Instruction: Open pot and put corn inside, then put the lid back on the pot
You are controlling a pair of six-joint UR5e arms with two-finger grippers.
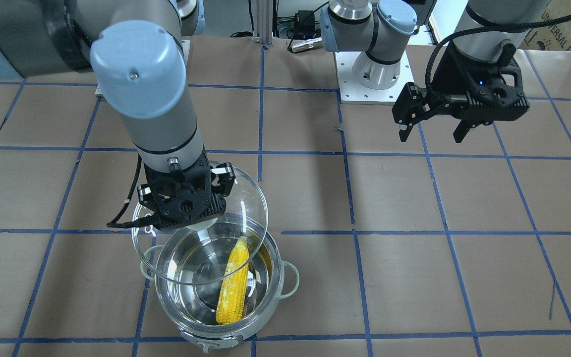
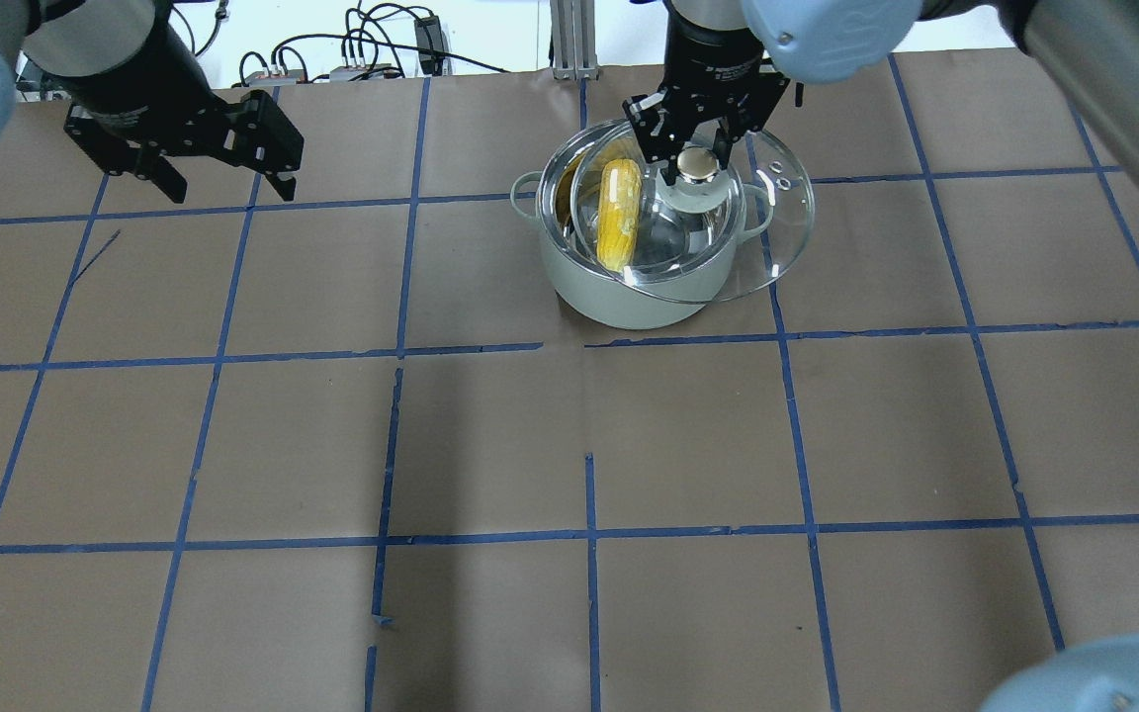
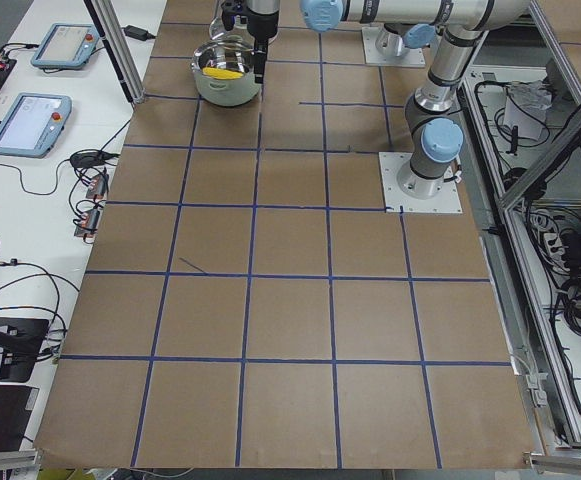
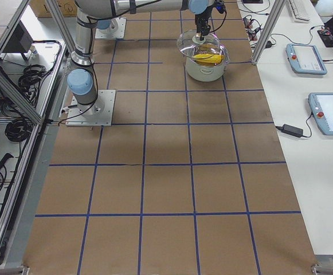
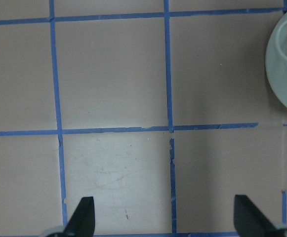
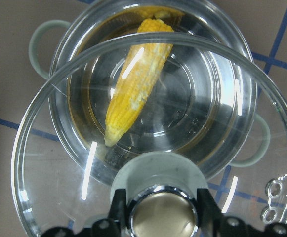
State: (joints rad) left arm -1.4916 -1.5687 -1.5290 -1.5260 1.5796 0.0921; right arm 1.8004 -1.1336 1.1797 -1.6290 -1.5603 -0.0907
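The pot [image 2: 619, 305] has a mirror-polished metal interior and a matt grey-green outer wall. The lid [image 2: 777, 232] is clear glossy glass, its knob [image 6: 162, 216] capped in shiny metal. The table [image 2: 490, 435] wears matt brown paper.

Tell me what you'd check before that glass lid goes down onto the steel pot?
1. Yellow corn cob is in the shiny steel pot: ok.
2. Right fingers are clamped on the knob of the clear glass lid: ok.
3. Lid is centred over the pot: not ok, it is offset and overhangs one side.
4. The corn's upper end sits below the pot's rim: cannot tell.
5. Left fingers are open, empty and well away from the pot: ok.
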